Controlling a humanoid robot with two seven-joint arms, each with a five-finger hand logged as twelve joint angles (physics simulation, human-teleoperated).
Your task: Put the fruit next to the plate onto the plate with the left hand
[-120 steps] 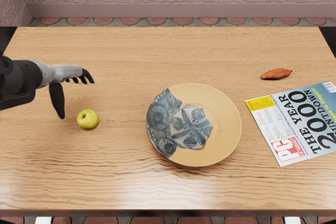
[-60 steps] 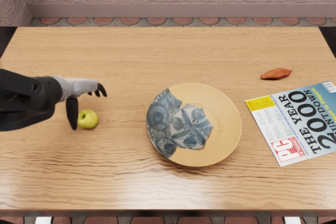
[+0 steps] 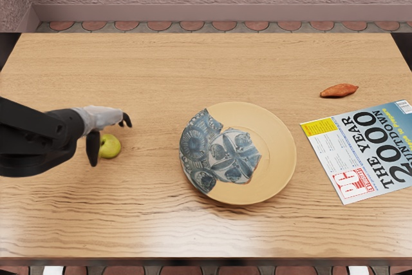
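- Looking down from the head view, the plate (image 3: 275, 151) sits about mid-table, tan with a blue-and-white pattern over its left half, and it's got nothing on it.
- The fruit is a yellow-green apple (image 3: 112, 147), on the wooden table (image 3: 193, 62) well to the left of the plate, so not on it yet.
- The left hand (image 3: 103, 123) comes in from the left edge and hovers right over the apple, fingers (image 3: 125, 120) loosely spread above its top.
- Its dark thumb (image 3: 93, 148) hangs down along the apple's left side and overlaps it. Can't tell if it's actually touching, and nothing is gripped.
- Off to the right there's a magazine (image 3: 367, 149) near the table edge, and a small orange-brown thing (image 3: 338, 91) just behind it.
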